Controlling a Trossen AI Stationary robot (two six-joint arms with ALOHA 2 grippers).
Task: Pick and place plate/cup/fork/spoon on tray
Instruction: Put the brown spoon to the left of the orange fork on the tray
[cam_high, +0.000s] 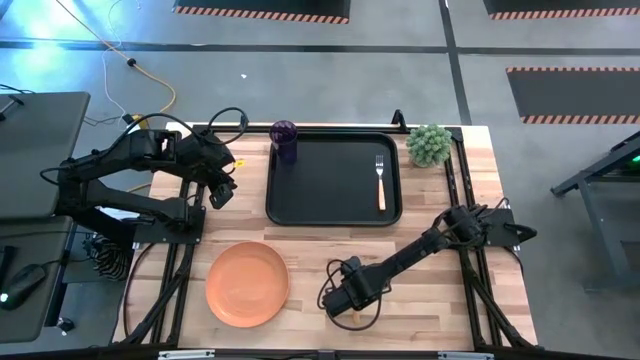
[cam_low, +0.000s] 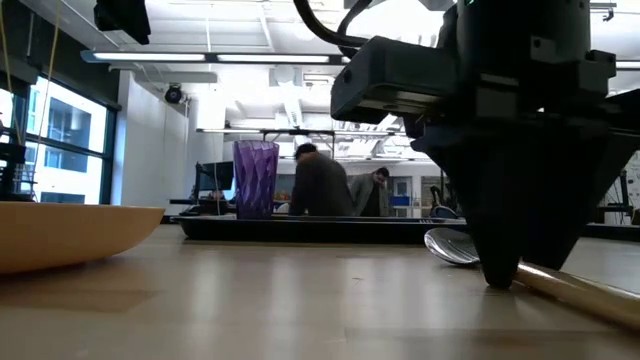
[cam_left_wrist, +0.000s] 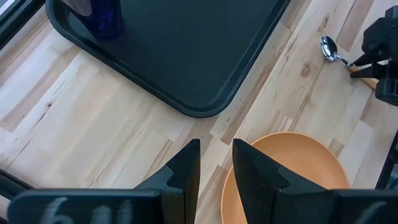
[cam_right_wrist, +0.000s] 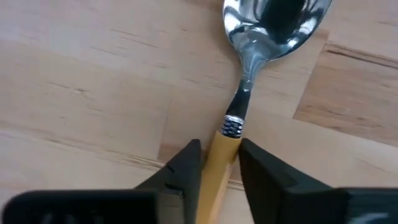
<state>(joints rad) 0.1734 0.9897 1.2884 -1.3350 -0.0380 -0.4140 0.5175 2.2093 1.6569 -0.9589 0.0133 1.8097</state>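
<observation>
While the spoon waits to be lifted: the right gripper is down at the bench, one finger on each side of the handle, touching or very nearly so; I judge it is closing for a grasp, not yet carrying.
Spoon: flat on the bench in front of the tray, bowl pointing toward it, so the handle end is the free part to pinch.
Tray: already holds the cup upright in its far left corner and the fork along its right side, leaving the middle bare, likely room for the plate.
Plate: on the bench, in front of the tray's left part, apart from it.
Left gripper: empty, fingers a little apart, raised left of the tray.
Bench: pale wood planks, small green plant just right of the tray.
Room: grey floor with striped markings; two people sit far behind the tray.
</observation>
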